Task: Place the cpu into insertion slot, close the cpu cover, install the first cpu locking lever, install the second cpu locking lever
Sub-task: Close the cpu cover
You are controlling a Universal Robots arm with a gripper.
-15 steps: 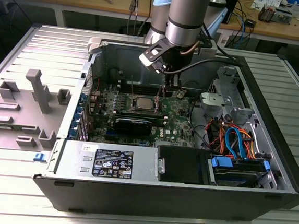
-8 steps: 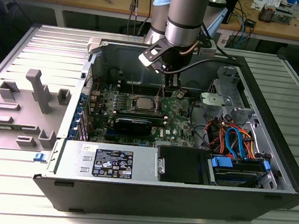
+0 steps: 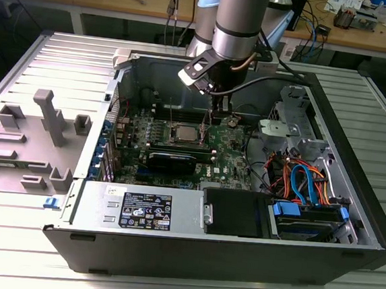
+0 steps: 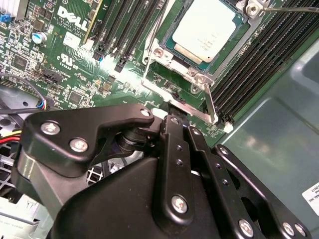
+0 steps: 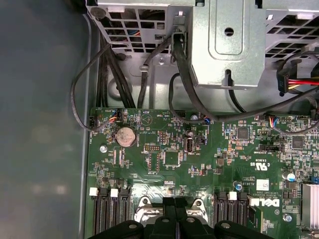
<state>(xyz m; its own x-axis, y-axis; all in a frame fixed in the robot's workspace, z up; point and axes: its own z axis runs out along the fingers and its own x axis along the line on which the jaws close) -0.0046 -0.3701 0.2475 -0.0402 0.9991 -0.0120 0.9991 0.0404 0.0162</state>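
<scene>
Second wrist view: cpu (image 4: 209, 30) sits in the slot (image 4: 162, 91), cover (image 4: 174, 57) still open. Gripper (image 5: 176, 206) is just beside it, jaws look pressed together. My worry: the lever (image 4: 210, 102) slips off and springs up, or the tip scrapes the board (image 4: 75, 64).

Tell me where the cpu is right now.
The cpu lies in the insertion slot on the green motherboard, flanked by black memory slots, just to the exterior view's left of the gripper.
</scene>
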